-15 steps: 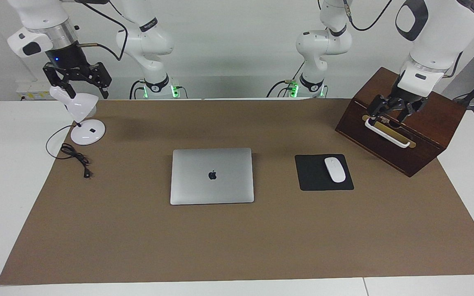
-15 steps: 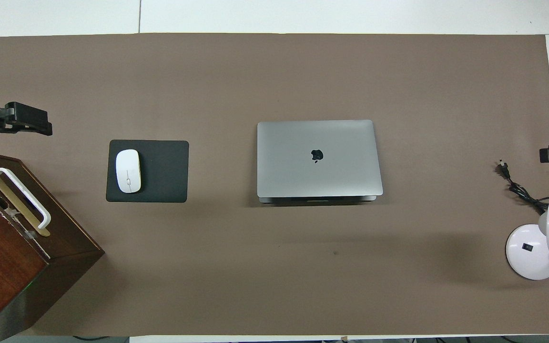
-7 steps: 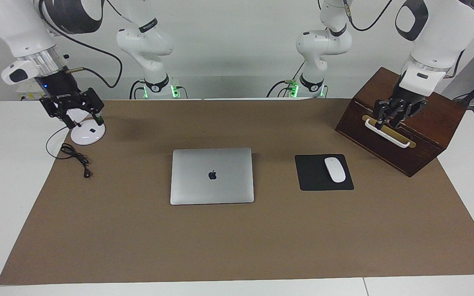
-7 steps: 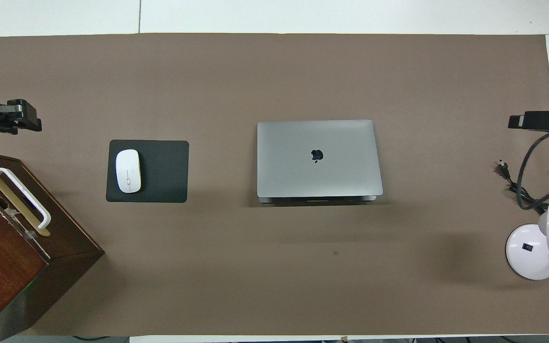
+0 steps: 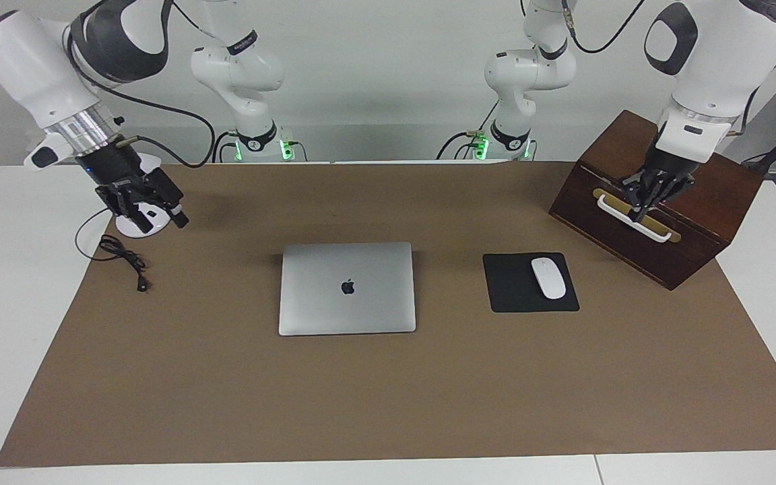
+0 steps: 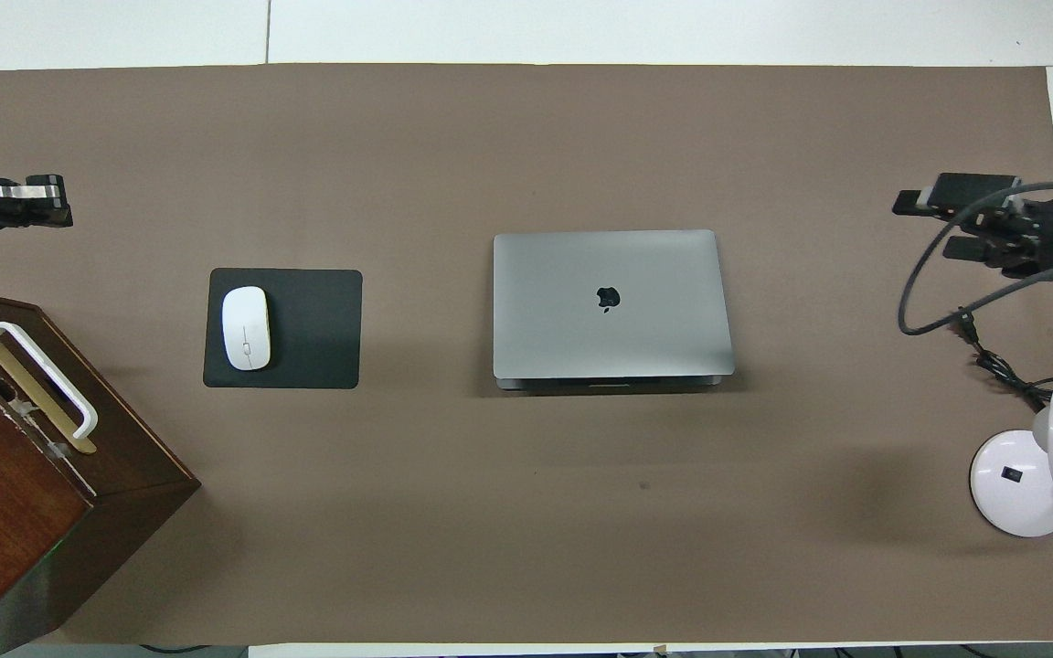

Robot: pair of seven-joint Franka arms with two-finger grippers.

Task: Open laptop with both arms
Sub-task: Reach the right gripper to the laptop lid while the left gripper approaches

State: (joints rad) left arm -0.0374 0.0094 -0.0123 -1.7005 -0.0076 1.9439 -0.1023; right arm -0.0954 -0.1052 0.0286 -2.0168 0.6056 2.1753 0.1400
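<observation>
my right tool point(image 5: 161, 219) hangs open over the mat near the lamp point(image 6: 1020, 484) cord's plug, with its own hose looped low beside it; swinging inward i could snag the lamp or its cord point(image 5: 122, 259) and drag them. the laptop point(image 5: 347, 288) lies closed and flat mid-tabletop point(image 5: 388, 404), well apart from both tools. its lid is thin and slick, so a poor bite at the lip would likely push it along, and lifting without pinning the base would raise the whole thing. then the mouse point(image 5: 548, 277) on its pad point(image 5: 512, 289), easily swept. my left tool point(image 5: 647, 199) is closed on nothing over the mat beside the box point(image 5: 657, 259) and could clip it descending.
</observation>
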